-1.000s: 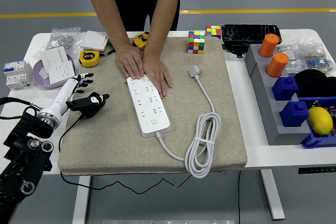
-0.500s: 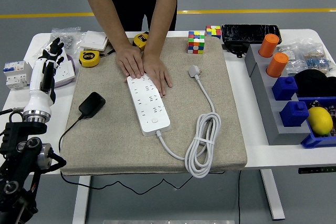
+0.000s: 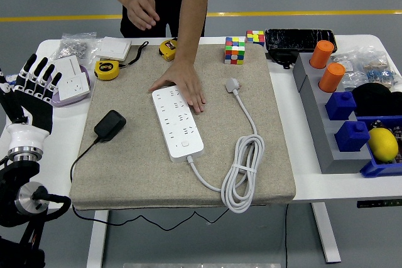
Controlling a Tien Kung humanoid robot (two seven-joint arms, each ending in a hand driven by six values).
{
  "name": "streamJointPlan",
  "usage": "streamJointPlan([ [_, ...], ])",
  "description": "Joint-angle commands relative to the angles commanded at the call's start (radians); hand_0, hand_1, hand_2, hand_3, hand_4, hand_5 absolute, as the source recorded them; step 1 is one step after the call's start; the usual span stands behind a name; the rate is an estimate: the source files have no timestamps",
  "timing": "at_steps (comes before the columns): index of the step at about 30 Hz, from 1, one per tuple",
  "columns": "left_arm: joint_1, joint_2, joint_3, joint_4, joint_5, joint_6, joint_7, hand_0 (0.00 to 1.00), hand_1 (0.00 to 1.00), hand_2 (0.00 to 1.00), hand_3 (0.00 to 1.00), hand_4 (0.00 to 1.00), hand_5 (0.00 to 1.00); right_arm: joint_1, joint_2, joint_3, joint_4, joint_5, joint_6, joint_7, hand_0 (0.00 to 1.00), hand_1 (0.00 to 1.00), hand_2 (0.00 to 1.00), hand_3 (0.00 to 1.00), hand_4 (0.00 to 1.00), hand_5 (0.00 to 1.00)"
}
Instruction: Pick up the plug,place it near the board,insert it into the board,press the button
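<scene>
Since a moment ago my left hand has swung further out to the worktop's left edge and turned its palm toward me, and the person has lifted one hand off the board. My fingers are spread and upright, holding nothing. The black plug lies flat on the beige mat, just to the right of my hand and a little nearer me, its cord trailing off the front edge. Further right lies the white board, its far end pressed down by the person's other hand.
</scene>
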Motion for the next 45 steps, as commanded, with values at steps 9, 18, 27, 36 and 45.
streamJointPlan([
  [9, 0.005, 0.000, -0.019, 0.001, -0.260, -0.031, 0.009, 0.739, 0.772, 0.742, 0.750, 0.998, 0.998, -0.002, -0.001, 0.002, 0.000, -0.006, 0.001, -0.001, 0.831, 0.723, 0.722, 0.762, 0.998, 0.980],
  [18, 0.009, 0.000, -0.014, 0.004, -0.255, -0.033, 0.014, 0.736, 0.762, 0.727, 0.742, 0.998, 0.998, -0.004, -0.001, -0.005, 0.000, -0.003, 0.001, 0.000, 0.830, 0.723, 0.722, 0.762, 0.998, 0.978],
  [27, 0.010, 0.000, -0.012, 0.008, -0.247, -0.034, 0.018, 0.731, 0.749, 0.717, 0.739, 0.998, 0.998, -0.004, -0.003, -0.004, 0.000, -0.004, 0.001, -0.001, 0.831, 0.723, 0.721, 0.762, 0.998, 0.977],
  [36, 0.009, 0.000, -0.013, 0.010, -0.232, -0.038, 0.023, 0.731, 0.748, 0.717, 0.738, 0.998, 0.998, -0.004, -0.001, -0.006, 0.000, 0.000, 0.001, 0.000, 0.830, 0.723, 0.721, 0.762, 0.998, 0.978],
  [45, 0.008, 0.000, -0.011, 0.011, -0.225, -0.040, 0.027, 0.727, 0.746, 0.712, 0.739, 0.998, 0.998, -0.003, -0.001, 0.002, 0.000, -0.004, 0.001, -0.001, 0.832, 0.723, 0.721, 0.762, 0.998, 0.975],
])
